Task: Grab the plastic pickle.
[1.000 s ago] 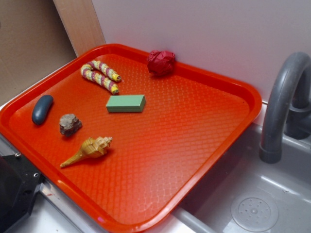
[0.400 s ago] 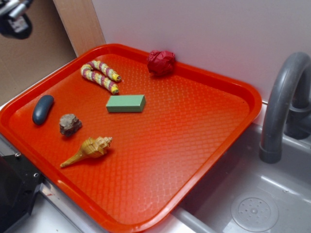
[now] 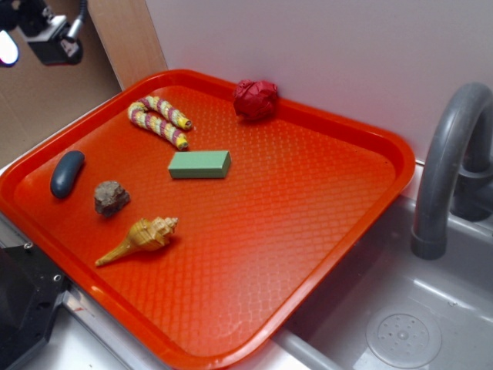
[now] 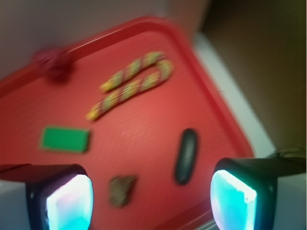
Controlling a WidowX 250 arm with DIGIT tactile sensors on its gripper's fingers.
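The plastic pickle (image 3: 67, 173) is a dark blue-grey bean lying near the left edge of the red tray (image 3: 308, 231). In the blurred wrist view the pickle (image 4: 186, 155) sits between and beyond my two fingers, closer to the right one. My gripper (image 4: 151, 201) is open, its glowing pads (image 4: 69, 203) wide apart with nothing between them. It hovers high above the tray. In the exterior view only part of the arm (image 3: 46, 31) shows, at the top left corner, well above and behind the pickle.
On the tray lie a brown rock (image 3: 111, 197), a tan shell (image 3: 142, 237), a green block (image 3: 199, 164), a striped worm (image 3: 159, 120) and a crumpled red ball (image 3: 256, 99). A grey sink with a faucet (image 3: 447, 169) is at the right.
The arm has come into the exterior view at the top left and moved a little right and down. Nothing on the tray has moved.
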